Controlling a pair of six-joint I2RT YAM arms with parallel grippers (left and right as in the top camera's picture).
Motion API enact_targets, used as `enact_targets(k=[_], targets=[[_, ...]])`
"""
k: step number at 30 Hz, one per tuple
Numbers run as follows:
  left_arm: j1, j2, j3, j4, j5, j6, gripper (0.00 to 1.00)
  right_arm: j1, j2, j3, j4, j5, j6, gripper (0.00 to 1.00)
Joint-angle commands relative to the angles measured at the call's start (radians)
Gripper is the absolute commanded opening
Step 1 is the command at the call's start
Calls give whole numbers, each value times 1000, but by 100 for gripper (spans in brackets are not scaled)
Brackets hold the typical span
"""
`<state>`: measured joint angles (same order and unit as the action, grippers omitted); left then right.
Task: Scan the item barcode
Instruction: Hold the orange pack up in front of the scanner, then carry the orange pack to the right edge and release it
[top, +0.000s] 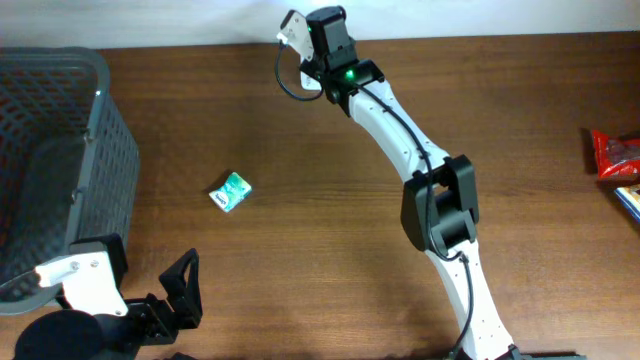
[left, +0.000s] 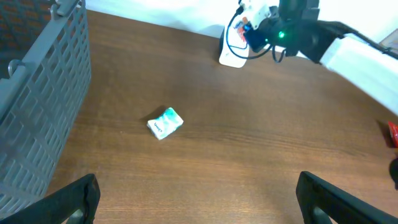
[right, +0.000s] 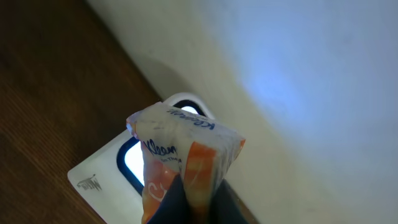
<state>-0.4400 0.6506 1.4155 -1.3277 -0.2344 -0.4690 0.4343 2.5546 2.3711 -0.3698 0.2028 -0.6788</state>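
Observation:
In the right wrist view my right gripper (right: 199, 200) is shut on an orange and white tissue pack (right: 186, 149), pinching its lower end. The pack hangs just over the white barcode scanner (right: 102, 171), whose lit window shows behind it. From overhead the scanner (top: 291, 27) lies at the table's far edge, with the right gripper (top: 318, 52) beside it. Any barcode on the pack is hidden. My left gripper (left: 199, 199) stands open near the front left corner, its fingers (left: 78, 196) wide apart with nothing between them.
A small green and white packet (top: 231, 191) lies on the table left of centre. A grey mesh basket (top: 100, 130) fills the left side. A red packet (top: 615, 152) and a blue item (top: 630, 198) sit at the right edge.

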Motion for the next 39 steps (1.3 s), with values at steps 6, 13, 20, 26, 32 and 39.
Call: enact_targets(k=[6,13,20,26,32,39], targets=[[4,0,-3,2,7,-9,99,-22,-48,4,51,192,230,4],[4,0,-3,2,7,-9,99,-169,-173,4,-91,194,749,4],[4,0,-3,2,7,-9,99,-455,-209,3,-536,190,1131,4],[4,0,-3,2,7,-9,99,-716,-186,-2,-818,190,1186,4],[4,0,-3,2,7,-9,99,-892,-185,-12,-880,146,1186,5],[4,0,-3,2,7,-9,99,-959,-185,-12,-900,146,1185,17]])
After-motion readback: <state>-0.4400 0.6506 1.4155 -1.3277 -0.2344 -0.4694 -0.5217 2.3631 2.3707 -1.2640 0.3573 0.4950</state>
